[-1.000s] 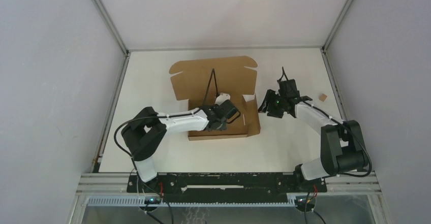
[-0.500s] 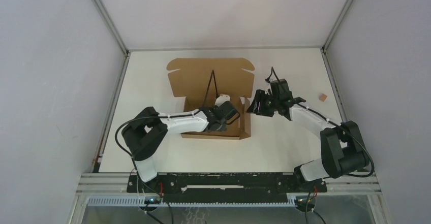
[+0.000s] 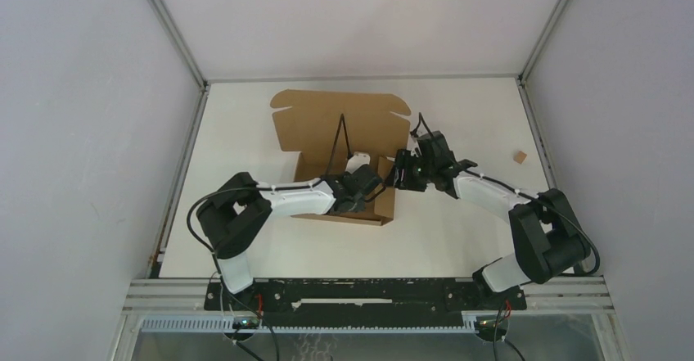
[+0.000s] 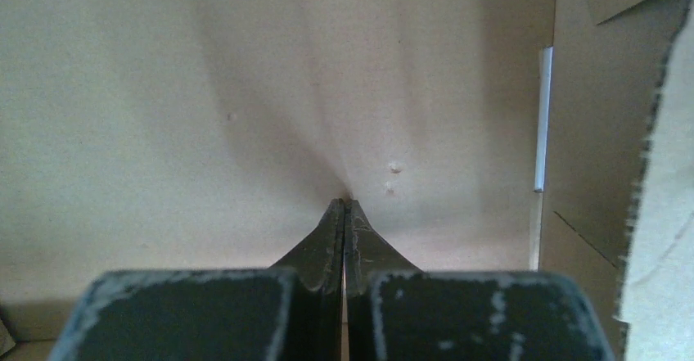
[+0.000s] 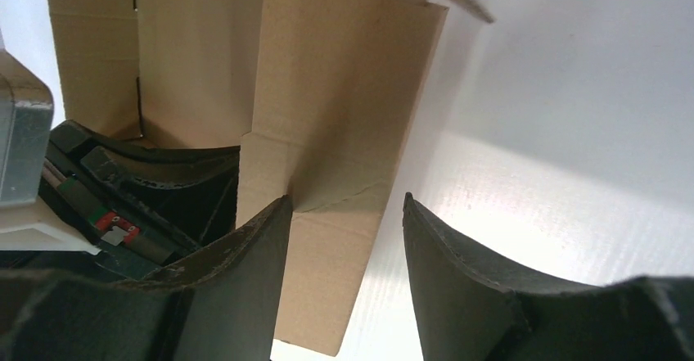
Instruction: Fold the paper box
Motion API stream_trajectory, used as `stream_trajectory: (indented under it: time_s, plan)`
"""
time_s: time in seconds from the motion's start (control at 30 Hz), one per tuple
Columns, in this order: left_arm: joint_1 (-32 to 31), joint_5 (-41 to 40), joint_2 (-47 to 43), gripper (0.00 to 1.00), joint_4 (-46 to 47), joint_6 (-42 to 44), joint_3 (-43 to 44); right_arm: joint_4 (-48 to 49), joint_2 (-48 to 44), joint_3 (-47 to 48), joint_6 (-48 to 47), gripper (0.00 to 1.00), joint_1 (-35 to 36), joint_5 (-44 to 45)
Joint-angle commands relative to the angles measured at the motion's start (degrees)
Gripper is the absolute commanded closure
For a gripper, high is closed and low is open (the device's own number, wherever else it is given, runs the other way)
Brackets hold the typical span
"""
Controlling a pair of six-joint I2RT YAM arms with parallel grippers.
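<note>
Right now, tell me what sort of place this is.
Probably a robot test cell: grey panel walls enclose a white table, with the left arm and right arm bolted to a metal rail at its near edge.

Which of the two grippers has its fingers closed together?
The left gripper, inside the paper box; the right gripper stands open at the box's side wall.

Paper box (image 3: 311,124): matt brown cardboard, rough-cut edges.

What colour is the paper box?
Plain brown, unprinted; the paper box shows best in the top external view.
</note>
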Motion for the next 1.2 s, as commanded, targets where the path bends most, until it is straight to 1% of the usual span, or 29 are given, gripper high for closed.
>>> stream_trajectory:
  time_s: [0.0, 0.33, 0.77, 1.03, 1.17]
  plan:
    - [0.26, 1.80, 0.68, 1.00, 3.41, -1.67, -3.19, 2.96, -0.13, 0.36, 2.51, 0.39, 2.30, 2.37]
    - [0.79, 3.08, -0.92, 1.00, 7.04, -1.38, -6.46, -0.88, 4.35, 5.38, 3.92, 0.38, 9.06, 11.23]
    - [1.37, 4.27, -2.34, 1.00, 9.67, -1.38, -8.72, -9.58, 10.10, 12.79, 3.28, 0.38, 13.78, 22.41]
    - [1.50, 4.60, -4.14, 1.00, 11.52, -1.39, -10.39, -9.70, 14.38, 13.24, 2.77, 0.44, 16.87, 26.72]
    - [1.50, 4.88, -5.47, 1.00, 11.68, -1.38, -10.93, -9.42, 16.66, 13.24, 2.46, 0.50, 17.47, 27.90]
